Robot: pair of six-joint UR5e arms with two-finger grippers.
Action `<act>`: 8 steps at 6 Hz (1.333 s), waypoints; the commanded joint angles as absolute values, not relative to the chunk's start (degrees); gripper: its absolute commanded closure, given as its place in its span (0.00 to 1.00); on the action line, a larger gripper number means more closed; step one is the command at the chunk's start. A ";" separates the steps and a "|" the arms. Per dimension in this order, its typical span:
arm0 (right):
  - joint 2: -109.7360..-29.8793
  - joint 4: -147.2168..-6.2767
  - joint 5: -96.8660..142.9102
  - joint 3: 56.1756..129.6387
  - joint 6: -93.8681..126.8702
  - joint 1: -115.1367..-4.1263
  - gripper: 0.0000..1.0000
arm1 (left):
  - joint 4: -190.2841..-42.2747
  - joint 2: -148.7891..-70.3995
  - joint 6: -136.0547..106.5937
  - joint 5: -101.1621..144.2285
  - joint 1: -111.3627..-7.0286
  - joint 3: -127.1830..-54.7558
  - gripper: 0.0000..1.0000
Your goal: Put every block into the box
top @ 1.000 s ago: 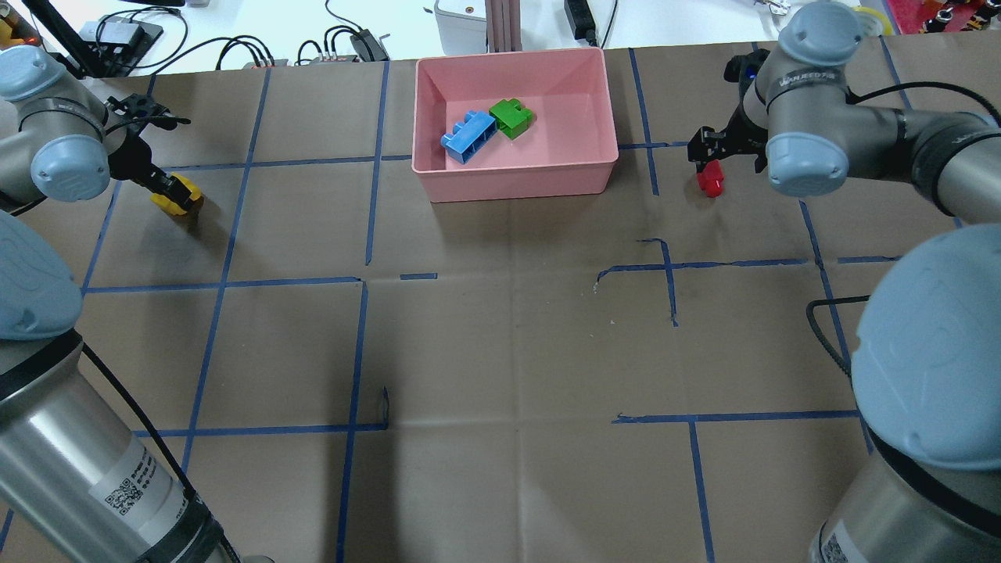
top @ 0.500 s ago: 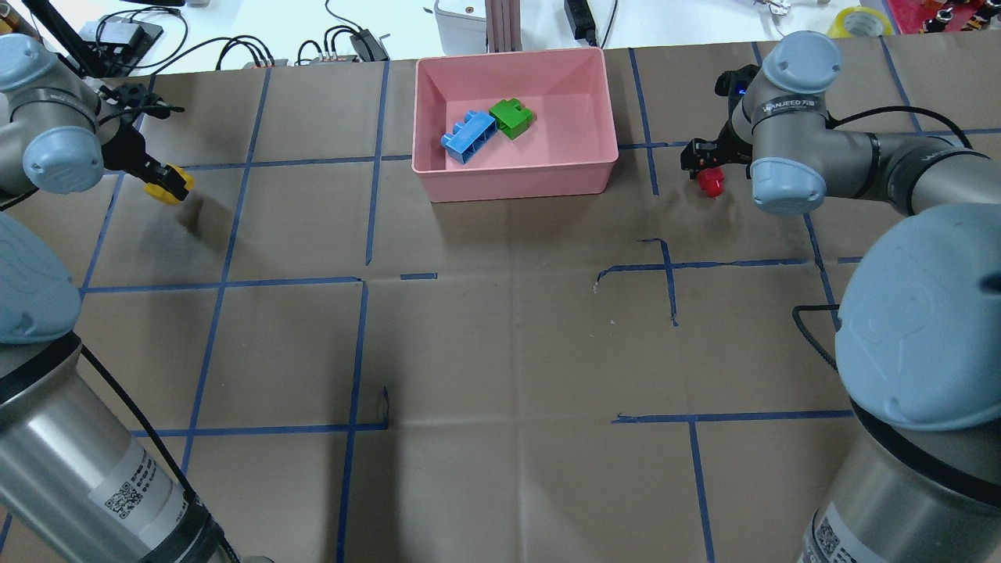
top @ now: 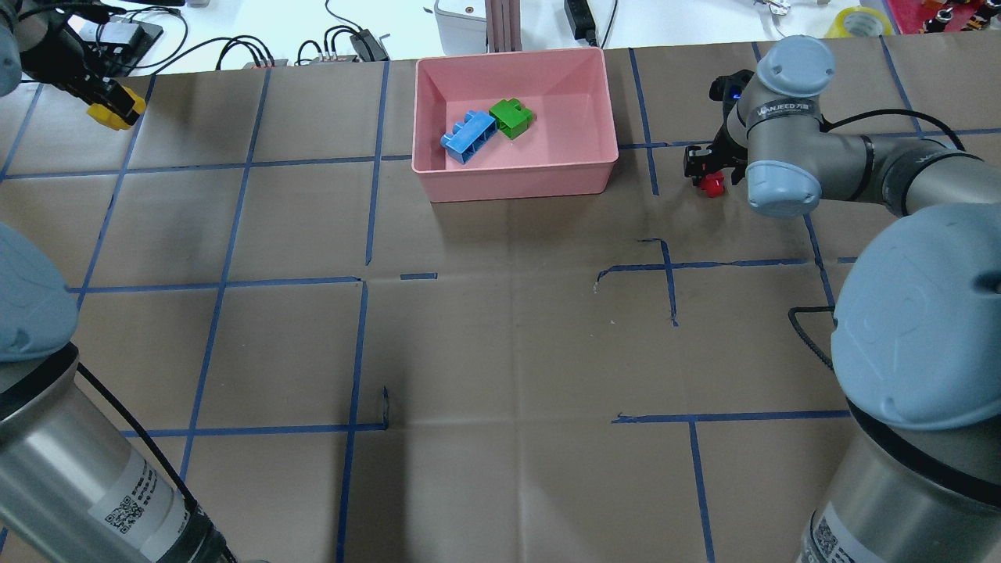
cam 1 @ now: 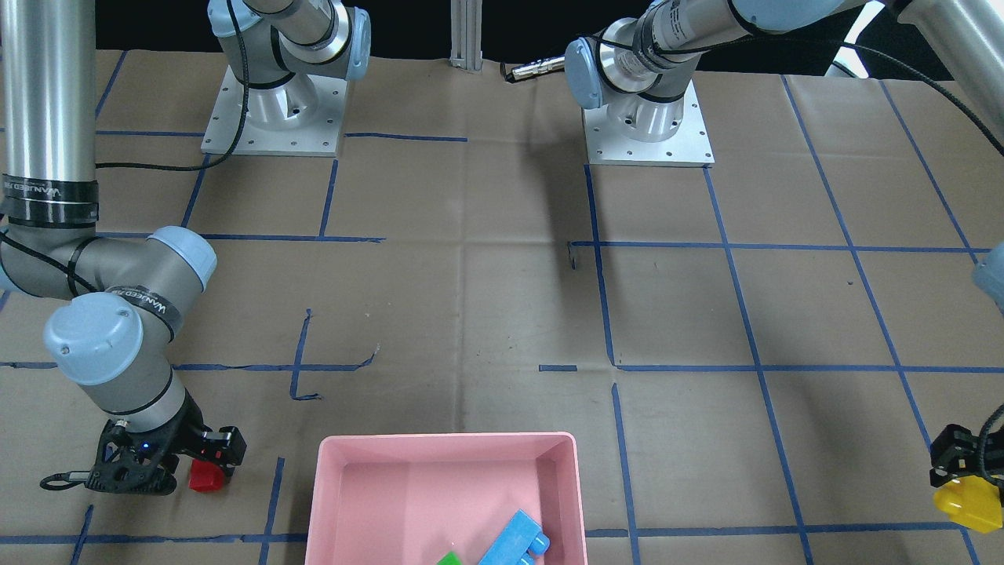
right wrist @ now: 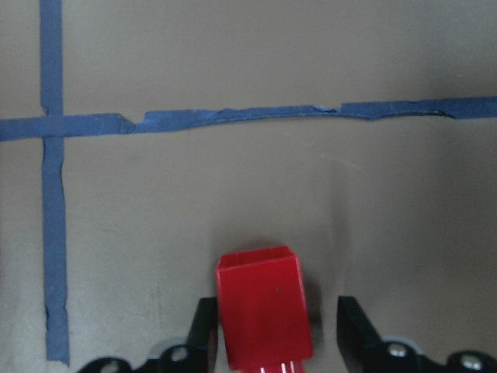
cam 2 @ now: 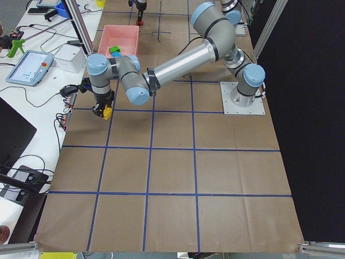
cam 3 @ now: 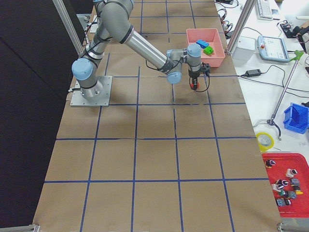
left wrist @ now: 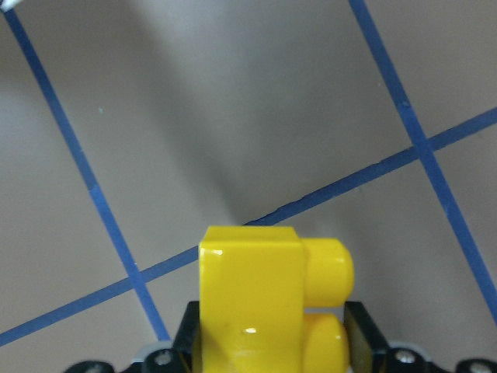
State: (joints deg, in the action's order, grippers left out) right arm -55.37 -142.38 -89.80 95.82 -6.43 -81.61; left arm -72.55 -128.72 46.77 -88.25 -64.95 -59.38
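The left tool [left wrist: 272,334] grips the yellow block [top: 116,108] clear of the surface [top: 500,352], well apart from the box [top: 516,184]. The right tool [right wrist: 275,322] straddles the red block [top: 712,185] on the surface, jaws slightly open. Off-centre closing could nudge red aside; a weak pinch could drop yellow short.

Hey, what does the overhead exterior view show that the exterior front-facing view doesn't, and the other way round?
Only the overhead shows the green studded plastic brick and the blue studded plastic brick whole inside the shallow pink plastic tray, plus black cables behind it. Only the front-facing view shows the arms' metal base plates. Both show that tray, the left gripper holding the yellow studded plastic brick, and the right gripper around the small red plastic brick.
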 commanded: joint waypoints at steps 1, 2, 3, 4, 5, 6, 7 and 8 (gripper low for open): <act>-56.59 -140.81 -90.35 95.89 -8.43 -82.09 0.97 | -77.32 -128.76 27.82 -85.97 -70.71 -56.87 0.99; -59.12 -140.02 -95.31 95.37 -9.48 -82.09 0.98 | -79.61 -127.80 13.50 -83.00 -75.36 -56.78 0.99; -64.11 -139.57 -95.19 95.62 -14.02 -82.09 0.97 | -79.72 -127.45 -0.21 -82.45 -80.63 -56.60 0.98; -68.77 -137.92 -94.75 96.06 -17.72 -82.18 0.97 | -79.54 -127.53 -8.36 -82.53 -87.03 -55.99 0.98; -72.21 -131.81 -94.66 95.89 -18.88 -82.09 0.97 | -78.93 -128.66 -15.05 -82.79 -92.49 -54.77 0.98; -73.46 -130.27 -94.31 95.11 -18.81 -82.18 0.97 | -77.97 -130.50 -19.64 -82.97 -96.55 -54.32 0.98; -74.43 -130.52 -85.78 95.01 -18.72 -82.18 0.97 | -74.65 -132.78 -22.73 -83.06 -98.85 -54.49 0.98; -72.88 -131.56 -70.12 94.84 -18.81 -82.61 0.97 | -71.49 -135.59 -24.07 -83.40 -100.36 -54.93 0.98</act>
